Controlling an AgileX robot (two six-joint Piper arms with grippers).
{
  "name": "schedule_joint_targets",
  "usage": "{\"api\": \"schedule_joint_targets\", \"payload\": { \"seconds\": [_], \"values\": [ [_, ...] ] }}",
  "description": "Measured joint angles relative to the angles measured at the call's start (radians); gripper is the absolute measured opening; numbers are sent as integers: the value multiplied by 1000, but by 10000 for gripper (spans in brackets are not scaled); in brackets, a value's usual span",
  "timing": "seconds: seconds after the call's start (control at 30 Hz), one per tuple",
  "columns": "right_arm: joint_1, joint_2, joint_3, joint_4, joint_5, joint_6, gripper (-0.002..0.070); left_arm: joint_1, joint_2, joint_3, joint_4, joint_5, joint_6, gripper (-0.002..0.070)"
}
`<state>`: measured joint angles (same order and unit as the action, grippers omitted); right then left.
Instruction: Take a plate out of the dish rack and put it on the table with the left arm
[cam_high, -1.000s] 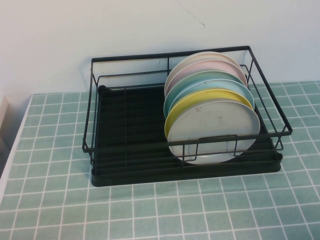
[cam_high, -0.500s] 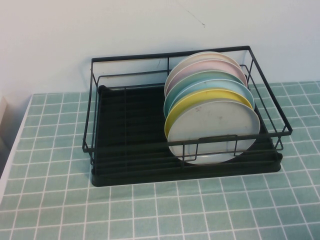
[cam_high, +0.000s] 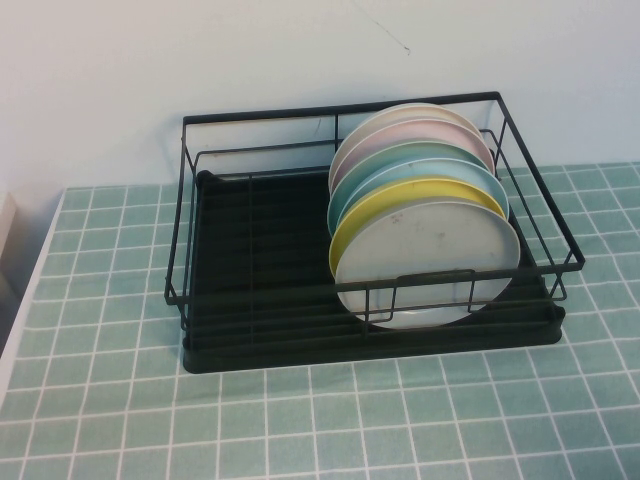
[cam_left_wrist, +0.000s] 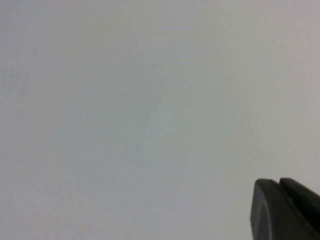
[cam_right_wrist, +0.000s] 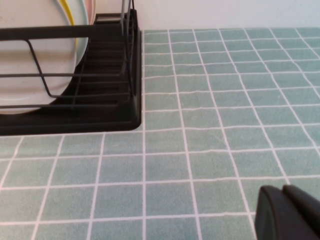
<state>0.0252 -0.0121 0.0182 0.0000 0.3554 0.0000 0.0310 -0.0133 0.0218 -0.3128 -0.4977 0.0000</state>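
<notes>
The pale grey plate (cam_high: 428, 258) stands upright at the front of a row of plates in the right half of the black wire dish rack (cam_high: 260, 270) on the green tiled table (cam_high: 100, 400). Neither arm shows in the high view. My left gripper (cam_left_wrist: 277, 184) shows only as two black fingertips pressed together against a blank pale wall, holding nothing. My right gripper (cam_right_wrist: 281, 190) is shut and empty, low over the tiles to the right of the rack (cam_right_wrist: 115, 115). The grey plate's face (cam_right_wrist: 30, 60) shows behind the rack wires there.
Behind the grey plate stand a yellow plate (cam_high: 375, 212), a light blue plate (cam_high: 420, 172) and further pastel plates. The rack's left half holds only its ribbed black tray. Tiled surface lies in front of and beside the rack. A white wall stands behind.
</notes>
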Motion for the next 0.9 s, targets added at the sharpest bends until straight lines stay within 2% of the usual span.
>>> {"api": "schedule_joint_targets", "payload": {
  "seconds": [0.17,0.27,0.37,0.43,0.53,0.67,0.8,0.87,0.9],
  "values": [
    [0,0,0,0,0,0,-1,0,0,-8,169,-197,-136,-3],
    [0,0,0,0,0,0,-1,0,0,-101,278,-203,-222,-3],
    [0,0,0,0,0,0,-1,0,0,-178,337,-187,-243,-3],
    [0,0,0,0,0,0,-1,0,-2,-352,433,-57,-256,-3],
    [0,0,0,0,0,0,-1,0,11,-511,478,196,-258,-3],
    [0,0,0,0,0,0,-1,0,137,-743,471,688,-259,-3],
    [0,0,0,0,0,0,-1,0,311,-892,366,1065,-169,-3],
    [0,0,0,0,0,0,-1,0,426,-954,258,1210,-34,-3],
    [0,0,0,0,0,0,-1,0,477,-976,162,1267,49,-3]
  ]
}}
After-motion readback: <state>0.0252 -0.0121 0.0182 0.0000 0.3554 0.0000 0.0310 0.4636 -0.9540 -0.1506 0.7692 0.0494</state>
